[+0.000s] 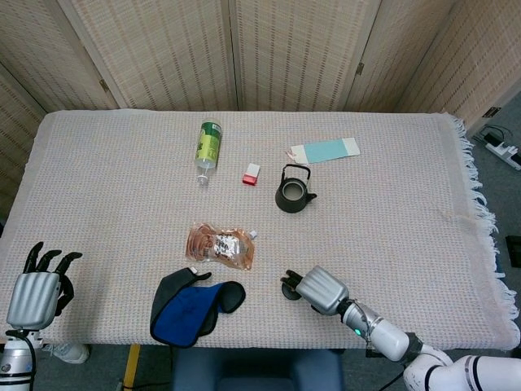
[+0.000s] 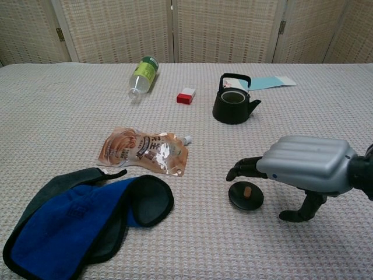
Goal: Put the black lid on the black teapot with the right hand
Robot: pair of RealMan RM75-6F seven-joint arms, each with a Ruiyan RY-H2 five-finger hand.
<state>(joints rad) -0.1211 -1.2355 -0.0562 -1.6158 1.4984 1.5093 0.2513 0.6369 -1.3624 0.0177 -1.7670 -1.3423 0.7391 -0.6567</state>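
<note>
The right hand (image 2: 303,166) is poised just above the black lid (image 2: 245,196) near the front edge — fingers spread, nothing grasped yet, set for a pinch. The black teapot (image 2: 233,105) waits open, farther back.

Lab-like room, cloth-covered table (image 1: 122,163), folding screens (image 1: 285,49)

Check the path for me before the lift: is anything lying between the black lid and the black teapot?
Nothing visible does. The right hand hovers over the black lid, and only bare tablecloth lies between it and the open black teapot. The snack pouch and red box sit off to the left.
</note>
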